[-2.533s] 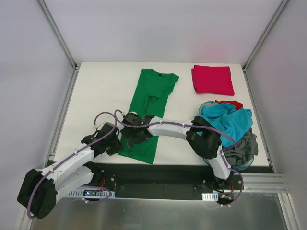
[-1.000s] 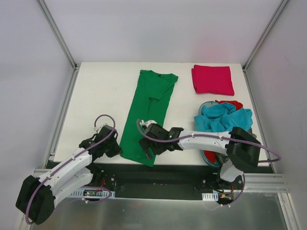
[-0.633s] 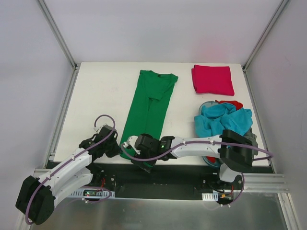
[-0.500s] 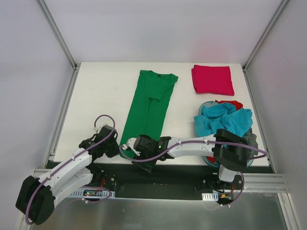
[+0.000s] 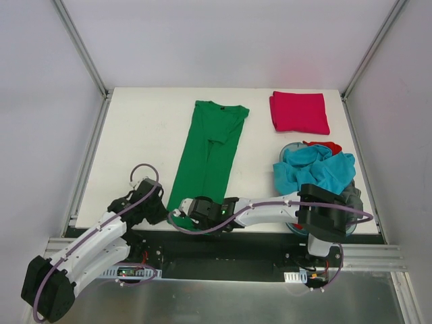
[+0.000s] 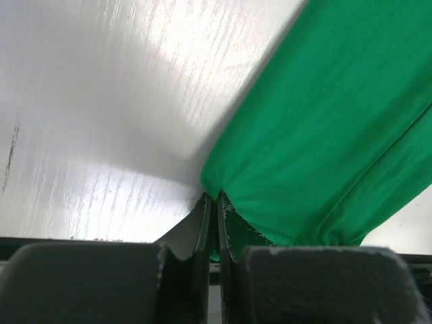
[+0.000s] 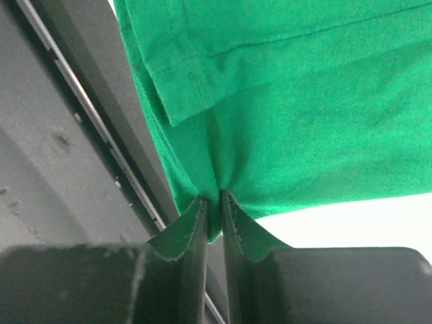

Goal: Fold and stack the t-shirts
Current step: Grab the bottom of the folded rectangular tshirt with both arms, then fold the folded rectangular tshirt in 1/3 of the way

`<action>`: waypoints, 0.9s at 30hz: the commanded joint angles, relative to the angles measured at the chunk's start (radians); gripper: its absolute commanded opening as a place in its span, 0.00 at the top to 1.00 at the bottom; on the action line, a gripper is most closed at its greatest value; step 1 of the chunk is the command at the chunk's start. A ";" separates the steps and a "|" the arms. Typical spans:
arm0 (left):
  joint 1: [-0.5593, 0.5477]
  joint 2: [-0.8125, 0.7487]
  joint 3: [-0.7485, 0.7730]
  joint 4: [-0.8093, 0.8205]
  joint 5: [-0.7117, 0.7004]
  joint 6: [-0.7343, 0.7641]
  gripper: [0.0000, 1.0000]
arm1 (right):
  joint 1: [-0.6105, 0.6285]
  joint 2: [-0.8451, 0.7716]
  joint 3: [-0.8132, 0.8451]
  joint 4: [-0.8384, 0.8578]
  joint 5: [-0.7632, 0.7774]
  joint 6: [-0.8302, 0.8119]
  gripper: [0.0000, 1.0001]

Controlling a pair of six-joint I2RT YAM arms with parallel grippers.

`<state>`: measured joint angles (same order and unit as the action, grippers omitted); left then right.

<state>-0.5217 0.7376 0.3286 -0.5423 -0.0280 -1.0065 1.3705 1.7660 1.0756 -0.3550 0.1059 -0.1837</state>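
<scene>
A bright green t-shirt (image 5: 209, 158) lies folded into a long narrow strip down the middle of the table, collar at the far end. My left gripper (image 5: 166, 214) is shut on its near left corner; the left wrist view shows the green cloth (image 6: 324, 135) pinched between the fingertips (image 6: 210, 200). My right gripper (image 5: 183, 217) is shut on the near hem just beside it, with the green hem (image 7: 270, 101) bunched between its jaws (image 7: 213, 200) over the table's front edge. A crimson-pink t-shirt (image 5: 299, 112) lies folded at the back right.
A round blue tub (image 5: 291, 146) at the right holds a heap of teal (image 5: 317, 169), red (image 5: 328, 146) and dark grey (image 5: 348, 202) shirts. The right arm reaches across the front edge. A dark metal rail (image 7: 81, 108) runs below the table edge. The white table (image 5: 135, 135) lies bare to the left.
My right gripper moved to the shirt's near hem and closed on it next to the left gripper. The left gripper closed on its corner.
</scene>
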 commanded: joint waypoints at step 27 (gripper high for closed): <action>0.005 0.152 0.390 0.140 -0.127 0.138 1.00 | -0.249 -0.326 0.020 -0.033 0.092 -0.040 0.97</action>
<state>-0.5217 0.7952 0.6056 -0.5354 -0.0738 -0.9375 1.1866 1.4631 1.0298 -0.3733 0.1272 -0.1776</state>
